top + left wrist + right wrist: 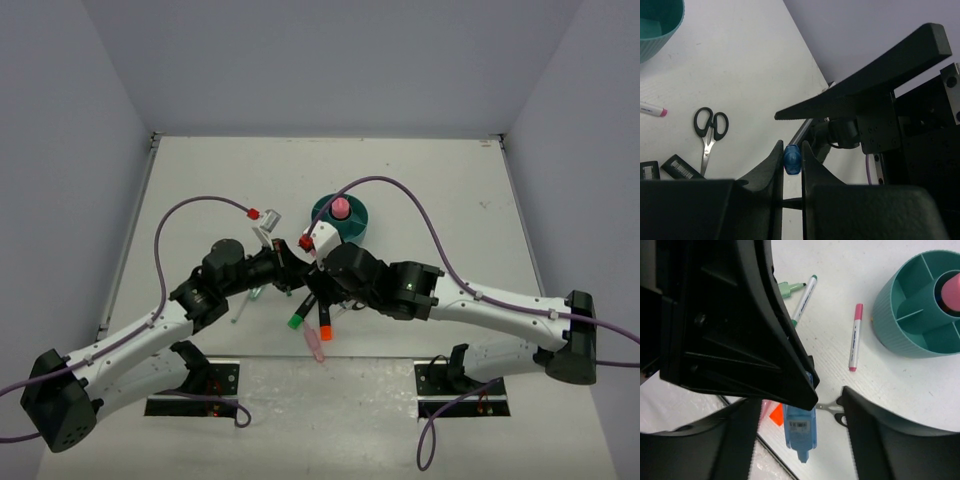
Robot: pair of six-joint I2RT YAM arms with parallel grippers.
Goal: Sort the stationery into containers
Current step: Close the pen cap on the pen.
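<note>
Handover judged under way: blue marker (792, 161) pinched by left gripper (792, 150), offered to right gripper (801, 396).

L fingers are closed tight on the marker's end, holding it clear of the table just short of the teal organizer (900, 335). R fingers are spread wide either side of the barrel; contact not confirmed. Prob. reason: re-grip for a cleaner drop into a compartment. Glue stick (951, 290) stands in the centre well. Scissors (710, 131) and pink-tipped pen (855, 337) lie unsorted. Obscured: marker is hidden under the arms in the top view, the barrel is mostly covered in the L wrist view, and the organizer is cropped, so other compartments are unverified.
</note>
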